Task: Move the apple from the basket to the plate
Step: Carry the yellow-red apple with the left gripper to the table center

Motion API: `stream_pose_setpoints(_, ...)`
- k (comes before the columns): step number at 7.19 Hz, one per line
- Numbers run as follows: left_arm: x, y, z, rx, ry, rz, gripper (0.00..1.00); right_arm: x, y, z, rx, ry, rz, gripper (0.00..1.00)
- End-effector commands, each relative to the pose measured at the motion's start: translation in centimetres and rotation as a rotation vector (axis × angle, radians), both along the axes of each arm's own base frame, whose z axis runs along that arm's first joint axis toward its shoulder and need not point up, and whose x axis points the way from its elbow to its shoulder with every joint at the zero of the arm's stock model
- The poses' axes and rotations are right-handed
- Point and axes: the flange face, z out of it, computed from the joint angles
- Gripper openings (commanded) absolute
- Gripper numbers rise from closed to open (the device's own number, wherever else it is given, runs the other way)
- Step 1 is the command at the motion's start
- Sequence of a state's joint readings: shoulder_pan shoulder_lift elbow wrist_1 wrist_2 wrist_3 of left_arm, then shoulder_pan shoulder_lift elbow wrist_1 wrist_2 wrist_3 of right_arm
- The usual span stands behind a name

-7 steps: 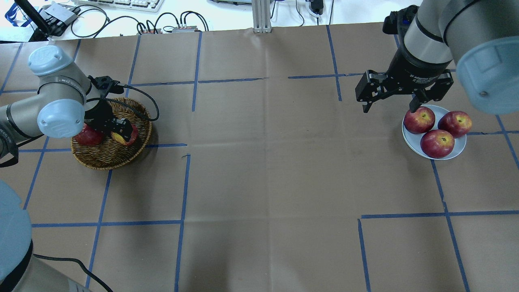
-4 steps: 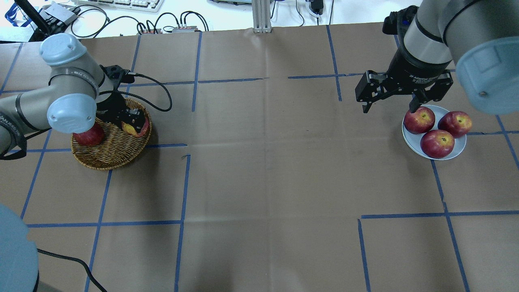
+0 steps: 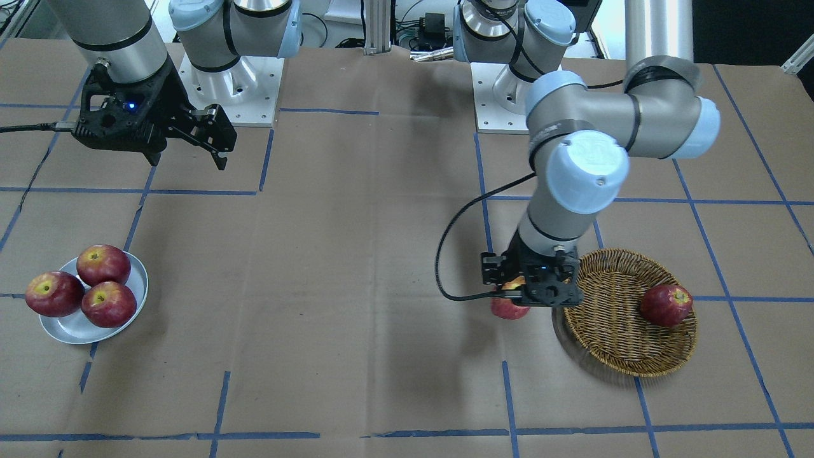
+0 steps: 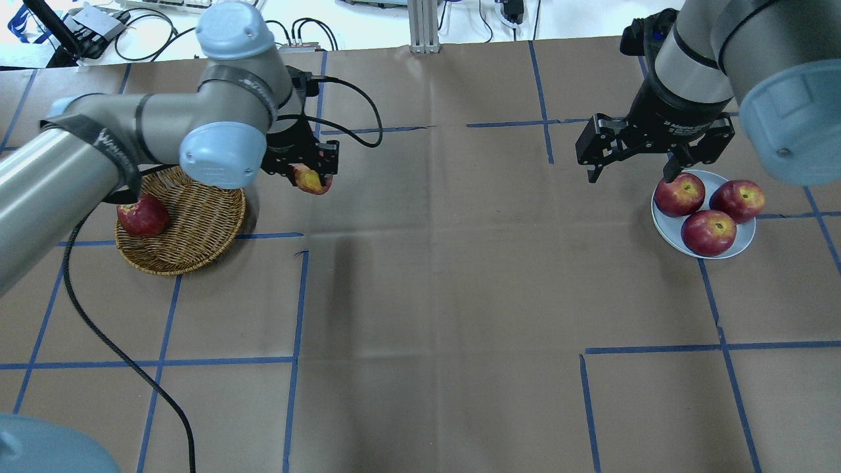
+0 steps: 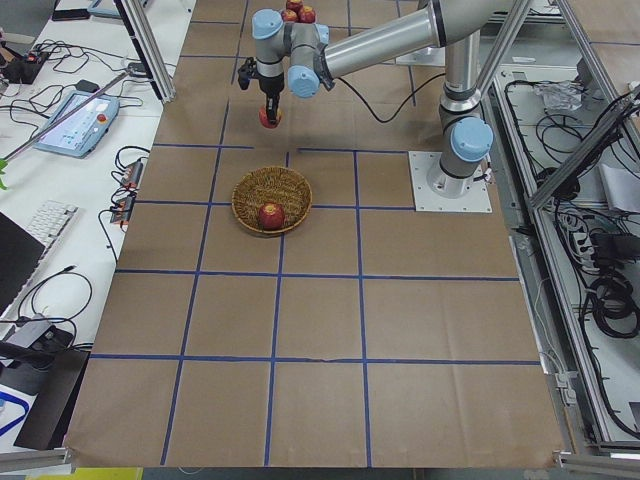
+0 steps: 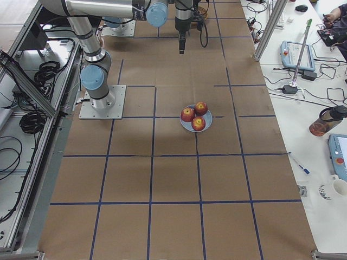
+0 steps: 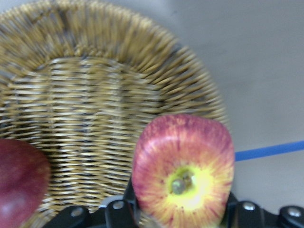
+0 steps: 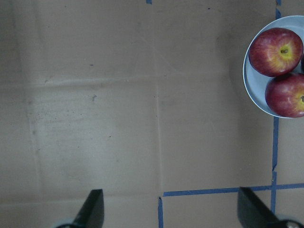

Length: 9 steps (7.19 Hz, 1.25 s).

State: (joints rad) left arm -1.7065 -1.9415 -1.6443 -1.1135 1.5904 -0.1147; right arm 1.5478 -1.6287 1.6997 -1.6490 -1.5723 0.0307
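Brown table (image 4: 433, 295): we pinch apple (image 4: 310, 182) in left gripper (image 4: 311, 176), clear of basket (image 4: 184, 266); carry to plate (image 4: 744, 240) remains; right gripper (image 4: 631, 176) fingers spread.

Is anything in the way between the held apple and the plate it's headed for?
Nothing lies on the table between the apple and the plate. The open right gripper hangs raised near the plate, though, and three dark apples already fill most of it.
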Motion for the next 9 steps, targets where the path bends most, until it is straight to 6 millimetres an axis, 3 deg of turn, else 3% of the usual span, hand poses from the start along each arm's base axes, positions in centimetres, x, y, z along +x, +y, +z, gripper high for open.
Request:
stream_pose_setpoints(1,-9.6,-0.2,-2.6,0.018,0.044,-0.019,0.38,0.0,0.0,-0.1,0.001,0.0,0.0,1.0)
stream_pose_setpoints(2,-11.5,-0.2,-4.1,0.031,0.032,-0.007,0.38,0.0,0.0,-0.1,0.003,0.0,0.0,1.0)
stream_pose_setpoints(3,-13.5,0.0,-7.0,0.063,0.018,-0.018,0.38,0.0,0.0,-0.1,0.001,0.0,0.0,1.0)
stream_pose_setpoints(4,-14.5,0.2,-8.1,0.054,0.019,-0.031,0.38,0.0,0.0,-0.1,0.003,0.0,0.0,1.0)
stream_pose_setpoints(8,-15.7,1.7,-9.1,0.069,0.009,-0.041,0.46,0.1,0.0,-0.1,0.001,-0.006,0.0,1.0)
stream_pose_setpoints(9,-16.1,1.9,-9.1,0.069,0.009,-0.047,0.56,0.1,0.0,0.0,-0.001,-0.008,0.0,1.0)
